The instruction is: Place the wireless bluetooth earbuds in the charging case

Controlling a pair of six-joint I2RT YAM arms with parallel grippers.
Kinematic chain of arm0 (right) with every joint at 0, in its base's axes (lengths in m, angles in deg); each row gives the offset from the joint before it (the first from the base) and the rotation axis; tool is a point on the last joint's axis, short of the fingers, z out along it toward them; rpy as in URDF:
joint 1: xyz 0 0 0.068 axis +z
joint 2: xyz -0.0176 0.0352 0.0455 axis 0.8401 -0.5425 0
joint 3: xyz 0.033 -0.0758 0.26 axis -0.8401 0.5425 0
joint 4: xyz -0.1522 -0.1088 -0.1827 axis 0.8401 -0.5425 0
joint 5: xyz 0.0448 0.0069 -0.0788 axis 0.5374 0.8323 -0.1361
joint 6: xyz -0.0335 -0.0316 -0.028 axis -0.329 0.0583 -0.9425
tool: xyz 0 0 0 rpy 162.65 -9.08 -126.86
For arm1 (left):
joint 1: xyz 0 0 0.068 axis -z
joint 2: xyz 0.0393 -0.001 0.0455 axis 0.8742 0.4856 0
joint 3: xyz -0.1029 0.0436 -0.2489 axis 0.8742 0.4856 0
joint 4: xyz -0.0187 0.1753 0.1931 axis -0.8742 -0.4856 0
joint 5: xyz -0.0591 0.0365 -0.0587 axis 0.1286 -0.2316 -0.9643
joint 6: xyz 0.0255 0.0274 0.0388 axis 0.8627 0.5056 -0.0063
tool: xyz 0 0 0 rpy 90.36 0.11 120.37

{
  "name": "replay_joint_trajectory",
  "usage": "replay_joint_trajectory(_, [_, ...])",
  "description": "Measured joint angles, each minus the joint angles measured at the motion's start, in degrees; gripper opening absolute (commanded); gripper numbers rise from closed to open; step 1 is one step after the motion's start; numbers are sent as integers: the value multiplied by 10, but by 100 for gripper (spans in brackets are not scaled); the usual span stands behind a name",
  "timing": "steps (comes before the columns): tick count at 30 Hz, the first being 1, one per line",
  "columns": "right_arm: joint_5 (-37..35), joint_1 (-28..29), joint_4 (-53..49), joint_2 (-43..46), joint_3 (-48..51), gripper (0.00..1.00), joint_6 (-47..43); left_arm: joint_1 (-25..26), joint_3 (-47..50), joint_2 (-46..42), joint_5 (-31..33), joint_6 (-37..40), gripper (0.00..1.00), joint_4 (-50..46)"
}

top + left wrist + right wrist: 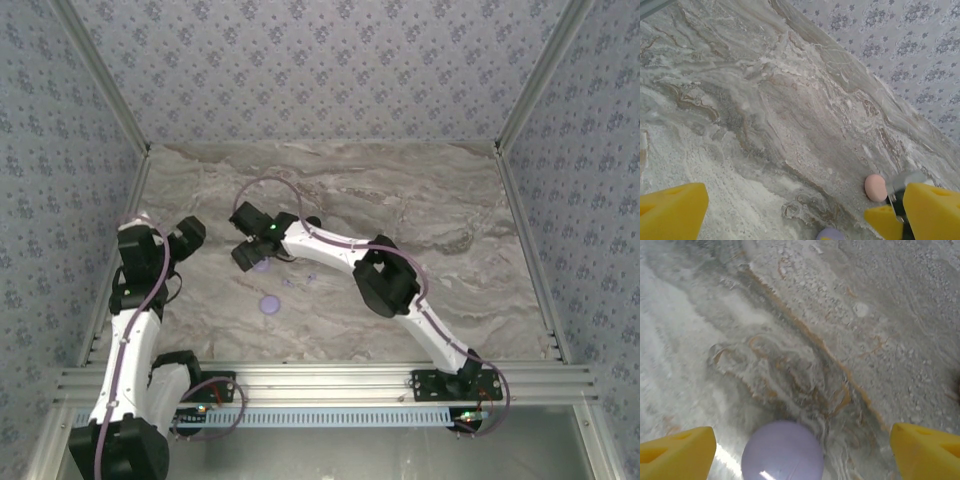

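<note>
Earbuds (287, 283) show from above only as faint specks just right of a lavender disc (262, 265), likely the charging case, which lies under the right gripper (248, 256). The left gripper (190, 236) hangs well left of it. Left wrist: yellow fingers (672, 212) spread wide and empty, with a pink disc (875, 187) beside one. Right wrist: fingers spread, straddling the lavender disc without touching it. Its lid looks shut, contents hidden. The step seems to be approaching the case. Next comes a square, centred close.

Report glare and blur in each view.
Top external: even, soft light, no harsh glare on the marble table. Left wrist: marble veins crisp, pink disc soft-edged. Right wrist: lavender disc close and blurred, a white glare spot on it, marble smeared at left.
</note>
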Motion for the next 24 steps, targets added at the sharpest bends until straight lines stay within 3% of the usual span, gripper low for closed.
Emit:
replay_joint_trajectory(4, [-13, 0, -19, -37, -49, 86, -4, 0, 0, 1, 0, 0, 99, -8])
replay_joint_trajectory(17, [-15, 2, -59, -44, -47, 72, -5, 0, 4, 9, -1, -2, 99, -8])
replay_joint_trajectory(24, [-6, 6, -53, -39, -20, 70, -3, 0, 7, 9, -1, -3, 99, -8])
